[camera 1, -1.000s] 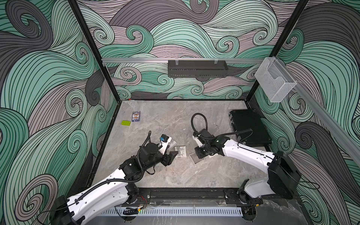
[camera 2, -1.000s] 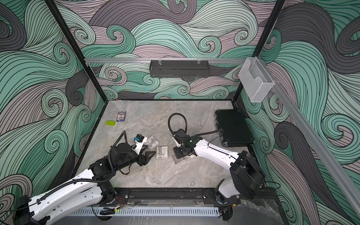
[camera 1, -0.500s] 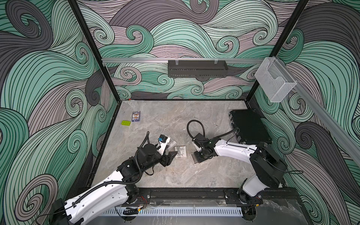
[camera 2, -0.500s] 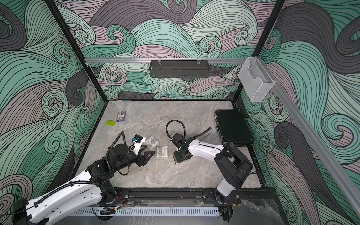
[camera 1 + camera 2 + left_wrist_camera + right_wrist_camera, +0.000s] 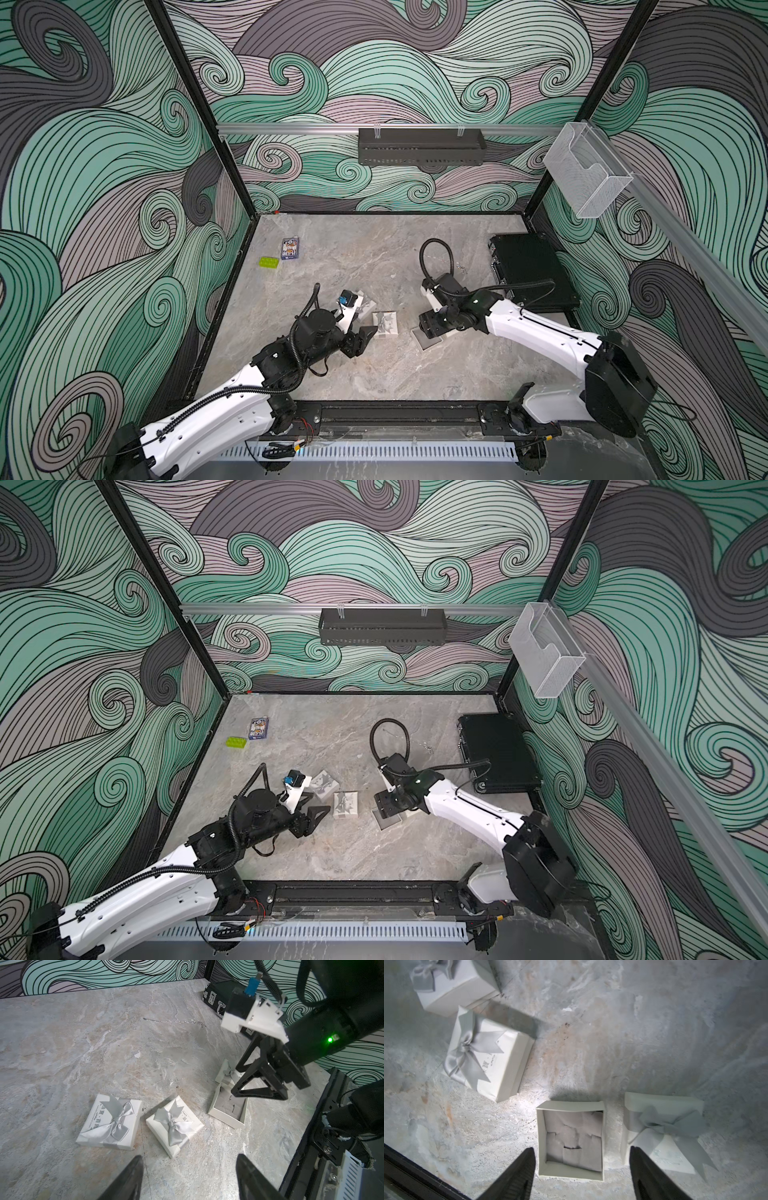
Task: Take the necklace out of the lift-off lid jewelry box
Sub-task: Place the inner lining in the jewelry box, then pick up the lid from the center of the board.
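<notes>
**Silver chain at one o'clock from the right gripper, outside the box**

Silver necklace (image 5: 174,1021) lies on the bare table (image 5: 353,257), stretched in a near-straight line with one end toward the black case (image 5: 528,270). The right gripper (image 5: 581,1149) hovers over the open box base (image 5: 571,1105), fingers apart and empty. Only the grey insert shows inside the base, and the lid (image 5: 662,1126) sits just beside it. In a top view the chain lies at about one o'clock from that gripper. It is at two o'clock and farther from the left gripper (image 5: 189,1157), also spread and empty near two closed boxes (image 5: 110,1124). Judging from this, the chain is already out, and any regrasp suits the right arm.
</notes>
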Controlling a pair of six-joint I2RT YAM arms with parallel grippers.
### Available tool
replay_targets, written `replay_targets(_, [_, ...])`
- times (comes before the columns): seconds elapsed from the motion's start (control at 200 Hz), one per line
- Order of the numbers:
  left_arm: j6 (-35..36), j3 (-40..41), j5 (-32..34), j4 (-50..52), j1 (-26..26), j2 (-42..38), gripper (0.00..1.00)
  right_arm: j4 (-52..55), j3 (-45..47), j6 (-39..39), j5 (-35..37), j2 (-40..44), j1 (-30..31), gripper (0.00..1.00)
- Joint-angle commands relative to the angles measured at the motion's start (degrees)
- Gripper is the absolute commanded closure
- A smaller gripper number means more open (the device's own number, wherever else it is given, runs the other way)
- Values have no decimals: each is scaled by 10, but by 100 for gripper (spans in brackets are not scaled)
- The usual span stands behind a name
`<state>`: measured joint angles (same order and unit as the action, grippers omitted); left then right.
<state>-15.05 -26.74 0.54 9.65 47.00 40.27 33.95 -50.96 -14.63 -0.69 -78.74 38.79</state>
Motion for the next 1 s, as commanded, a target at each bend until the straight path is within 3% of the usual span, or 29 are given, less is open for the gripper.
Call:
replay_targets(0.0, [-5, -2, 11, 2, -2, -4, 30, 38, -2, 28, -1, 3, -50, 22])
replay_targets(0.18, [-4, 1, 18, 2, -2, -9, 30, 50, -11, 28, 39, -28, -84, 21])
replay_targets(0.285, [0, 1, 21, 3, -2, -13, 30, 61, -19, 41, 49, -59, -87, 12])
replay_targets(0.4, [4, 2, 24, 2, -2, -16, 28, 62, -20, 43, 46, -83, -88, 11])
replay_targets(0.741, [7, 5, 25, -4, -3, -12, 27, 45, -8, 39, 13, -109, -88, 13])
replay_targets(0.996, [6, 7, 26, 0, -2, -18, 27, 46, -25, 29, 18, -148, -89, 20])
